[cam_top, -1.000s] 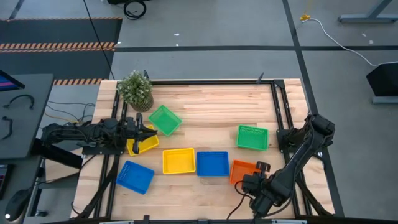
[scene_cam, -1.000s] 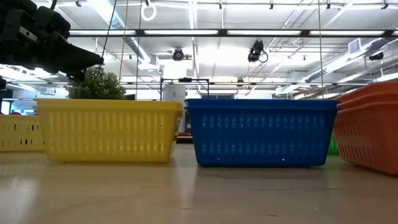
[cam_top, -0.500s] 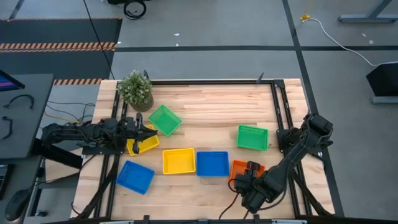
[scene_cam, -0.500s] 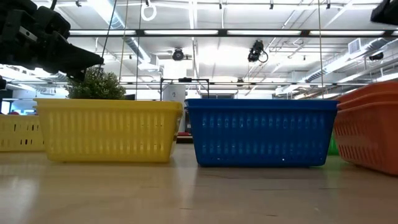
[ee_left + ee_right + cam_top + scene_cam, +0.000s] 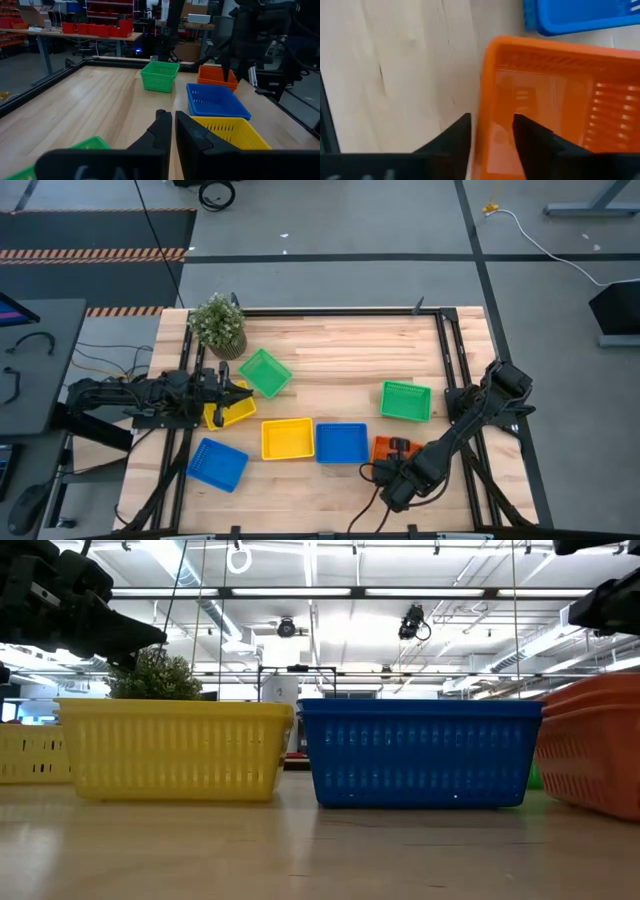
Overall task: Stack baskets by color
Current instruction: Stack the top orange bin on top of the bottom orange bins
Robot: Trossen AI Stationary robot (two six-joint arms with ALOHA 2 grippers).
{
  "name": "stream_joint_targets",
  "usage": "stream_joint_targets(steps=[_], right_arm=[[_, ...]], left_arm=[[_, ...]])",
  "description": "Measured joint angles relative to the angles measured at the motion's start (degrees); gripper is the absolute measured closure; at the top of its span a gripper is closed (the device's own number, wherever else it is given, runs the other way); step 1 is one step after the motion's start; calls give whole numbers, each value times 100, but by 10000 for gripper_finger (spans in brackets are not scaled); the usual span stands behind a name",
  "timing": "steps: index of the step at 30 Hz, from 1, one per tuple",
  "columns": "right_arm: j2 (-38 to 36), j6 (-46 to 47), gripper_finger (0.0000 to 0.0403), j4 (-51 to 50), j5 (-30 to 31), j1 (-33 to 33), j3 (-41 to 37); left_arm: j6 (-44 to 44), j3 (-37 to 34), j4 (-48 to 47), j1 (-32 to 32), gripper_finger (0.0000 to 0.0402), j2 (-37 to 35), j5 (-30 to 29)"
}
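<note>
My right claw (image 5: pixel 491 129) hangs low over the orange basket (image 5: pixel 555 105), its two fingers parted and straddling the basket's near rim, one finger outside the wall, the other inside. I can't see them pinching the wall, so I call it open, not gripping. From above, that claw (image 5: pixel 398 448) covers most of the orange basket (image 5: pixel 381 446), which sits just beside the blue basket (image 5: pixel 341 443); the yellow basket (image 5: pixel 287 438) lies on the far side of that.

My left claw (image 5: pixel 172 131) is closed on nothing, fingers pressed together, held over the table (image 5: pixel 340 350). It sits above a second yellow basket (image 5: pixel 234 412) at the left edge. A green basket (image 5: pixel 266 372) lies just ahead of it, the plant (image 5: pixel 218 324) beside it, another blue basket (image 5: pixel 217 464) nearby, and a second green basket (image 5: pixel 406 401) well apart, nearer the right claw.
</note>
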Motion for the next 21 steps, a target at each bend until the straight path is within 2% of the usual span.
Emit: stream_joint_targets(steps=[8, 11, 14, 21], right_arm=[[-14, -470, 382, -637, -35, 4, -36], [-33, -546, 383, -1071, -56, 4, -36], [-58, -567, 361, -1332, -53, 6, -36], [-59, -532, 364, -1203, -80, 6, -36]], left_arm=[[0, 0, 0, -1, 367, 0, -1], [-2, 0, -1, 1, 371, 0, -1], [-2, 0, -2, 0, 373, 0, -1], [-1, 0, -2, -1, 365, 0, 0]])
